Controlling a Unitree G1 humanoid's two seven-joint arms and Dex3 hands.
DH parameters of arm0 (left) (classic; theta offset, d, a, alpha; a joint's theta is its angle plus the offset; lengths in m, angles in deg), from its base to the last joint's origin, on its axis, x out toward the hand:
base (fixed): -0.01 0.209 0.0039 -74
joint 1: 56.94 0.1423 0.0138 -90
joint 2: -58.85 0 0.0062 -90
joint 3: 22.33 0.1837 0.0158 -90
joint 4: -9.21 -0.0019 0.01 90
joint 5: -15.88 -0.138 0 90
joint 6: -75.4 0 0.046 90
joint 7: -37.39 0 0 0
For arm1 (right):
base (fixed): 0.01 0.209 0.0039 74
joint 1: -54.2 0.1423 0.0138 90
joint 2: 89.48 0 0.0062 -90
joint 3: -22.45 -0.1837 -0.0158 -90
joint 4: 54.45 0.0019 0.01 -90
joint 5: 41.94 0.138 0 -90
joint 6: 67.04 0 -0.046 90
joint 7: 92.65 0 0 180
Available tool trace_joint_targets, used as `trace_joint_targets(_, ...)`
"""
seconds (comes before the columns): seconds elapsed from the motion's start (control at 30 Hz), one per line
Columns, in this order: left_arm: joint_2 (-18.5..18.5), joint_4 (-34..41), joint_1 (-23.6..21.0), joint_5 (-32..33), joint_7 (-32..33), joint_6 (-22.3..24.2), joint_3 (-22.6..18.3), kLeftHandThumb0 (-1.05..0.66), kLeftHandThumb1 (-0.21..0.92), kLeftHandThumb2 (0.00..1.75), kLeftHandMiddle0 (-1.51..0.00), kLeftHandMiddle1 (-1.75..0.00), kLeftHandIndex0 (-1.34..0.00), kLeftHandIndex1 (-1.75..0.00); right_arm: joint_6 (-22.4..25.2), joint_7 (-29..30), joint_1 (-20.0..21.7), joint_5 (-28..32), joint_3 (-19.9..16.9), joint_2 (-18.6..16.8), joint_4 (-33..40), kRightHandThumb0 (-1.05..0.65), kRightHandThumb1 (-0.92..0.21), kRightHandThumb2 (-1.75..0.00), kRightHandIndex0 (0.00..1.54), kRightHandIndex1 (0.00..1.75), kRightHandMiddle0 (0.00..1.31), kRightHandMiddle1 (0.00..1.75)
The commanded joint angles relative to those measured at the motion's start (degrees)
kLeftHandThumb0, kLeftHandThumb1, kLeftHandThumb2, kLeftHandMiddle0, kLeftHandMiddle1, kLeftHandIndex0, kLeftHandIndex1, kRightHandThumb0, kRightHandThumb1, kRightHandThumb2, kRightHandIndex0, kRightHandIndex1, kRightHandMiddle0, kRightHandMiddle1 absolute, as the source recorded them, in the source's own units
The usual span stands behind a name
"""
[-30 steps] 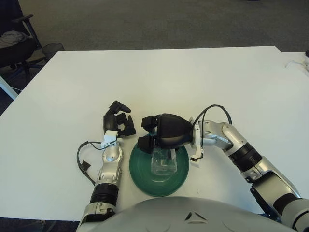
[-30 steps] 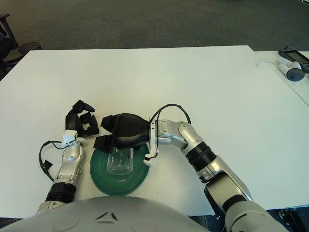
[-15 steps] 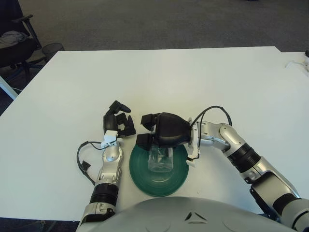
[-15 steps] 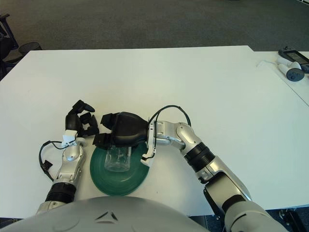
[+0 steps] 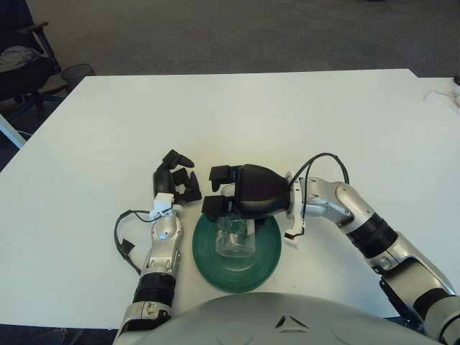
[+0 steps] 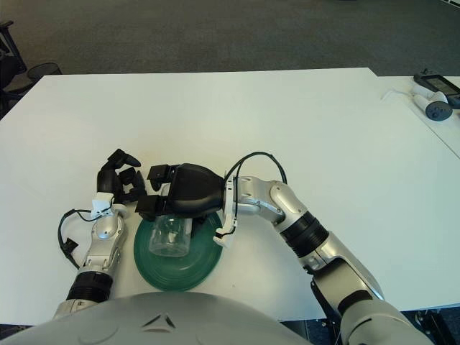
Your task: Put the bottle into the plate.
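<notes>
A clear plastic bottle [image 5: 235,241] lies tilted inside the green plate [image 5: 269,259] near the table's front edge. My right hand [image 5: 215,190] hovers over the plate's far rim, at the bottle's upper end. Its fingers [image 5: 220,173] are partly open, and the bottle's upper part is still between them. Part of the bottle's top is hidden under the black palm. My left hand [image 5: 177,180] shows idle just left of the plate, fingers loosely bent around nothing.
A black cable [image 5: 123,243] loops on the white table [image 5: 237,115] beside my left forearm. Small devices and a cord [image 6: 433,97] lie at the far right edge. An office chair [image 5: 21,65] stands off the table's back left corner.
My right hand first slid left over the plate, then drew up and back to the right. The bottle stayed down in the plate and now lies more tilted, slightly further left.
</notes>
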State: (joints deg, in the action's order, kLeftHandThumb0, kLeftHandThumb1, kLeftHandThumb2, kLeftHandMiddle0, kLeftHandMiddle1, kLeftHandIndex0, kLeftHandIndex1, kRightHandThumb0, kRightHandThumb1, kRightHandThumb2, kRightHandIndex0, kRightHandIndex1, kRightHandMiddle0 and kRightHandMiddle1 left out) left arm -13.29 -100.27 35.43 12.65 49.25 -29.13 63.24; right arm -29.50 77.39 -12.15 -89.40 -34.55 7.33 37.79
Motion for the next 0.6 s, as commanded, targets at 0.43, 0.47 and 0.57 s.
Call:
trace_joint_targets(0.43, -2.2, -11.1, 1.2, 1.3, -5.8, -14.1, -0.5, -0.55, 0.13, 1.55, -1.25, -1.75, -0.77, -1.75, -7.2, 6.0, 1.3, 1.8, -2.5, -0.2, -5.6, -0.02, -0.29, -1.45, 0.00, 0.00, 0.00, 0.00)
trace_joint_targets(0.47, -2.2, -12.0, 0.9, 1.0, -5.4, -15.1, -0.6, -0.55, 0.13, 1.55, -1.24, -1.75, -0.77, -1.75, -7.5, 6.7, 1.3, 1.5, -2.6, -0.3, -6.0, -0.03, -0.29, -1.45, 0.00, 0.00, 0.00, 0.00)
trace_joint_targets(0.57, -2.2, -14.5, 0.0, 0.1, -3.9, -17.8, -0.7, -0.55, 0.12, 1.55, -1.24, -1.75, -0.77, -1.75, -8.3, 7.8, 1.4, 0.8, -2.9, -0.6, -6.7, -0.05, -0.27, -1.45, 0.00, 0.00, 0.00, 0.00)
